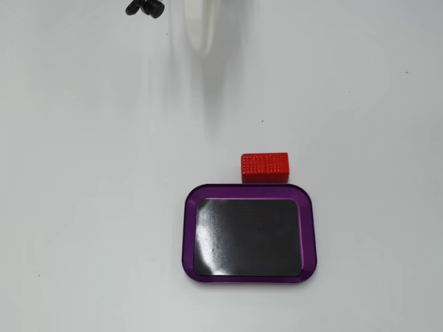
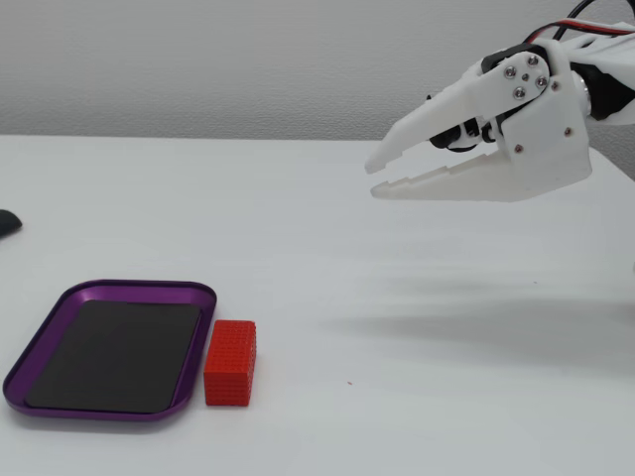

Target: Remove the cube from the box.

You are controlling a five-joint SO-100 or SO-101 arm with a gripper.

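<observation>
The red cube (image 1: 264,168) lies on the white table just outside the purple box (image 1: 188,235), against the rim's upper side in this fixed view. In the other fixed view the cube (image 2: 230,362) sits right of the box (image 2: 139,289), whose black floor is empty. My white gripper (image 2: 374,178) hovers high above the table, far to the right of both. Its jaws are slightly apart and hold nothing. From above, the gripper (image 1: 205,41) shows as a blurred white tip at the top edge.
A small black part of my gripper shows at the top edge from above; a different black object shows at the left edge of the side view (image 2: 5,221). The rest is a plain white tabletop.
</observation>
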